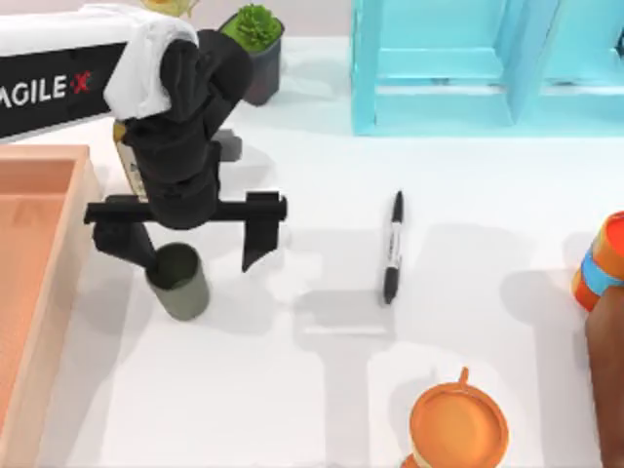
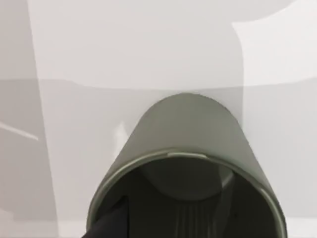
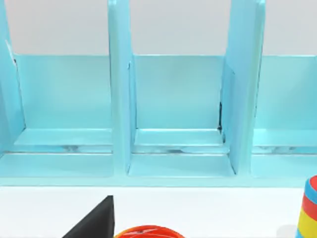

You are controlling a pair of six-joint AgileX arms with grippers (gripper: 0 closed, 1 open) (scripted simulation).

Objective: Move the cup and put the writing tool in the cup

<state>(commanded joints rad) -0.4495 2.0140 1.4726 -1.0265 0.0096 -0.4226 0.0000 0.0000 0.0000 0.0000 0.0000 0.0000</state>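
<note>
Grey-olive cup stands upright on the white desk, left of centre — the left end effector hovers over it, fingers spread wide, one fingertip dipping inside the rim. Black marker pen lies flat well to its right

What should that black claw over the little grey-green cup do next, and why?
Probably move up, still open. The left gripper is open, one finger at the small grey-olive cylindrical cup's rim and the other far off beside it. The slim black marker pen lies apart on the white table, and the bottle just behind the cup comes first.
</note>
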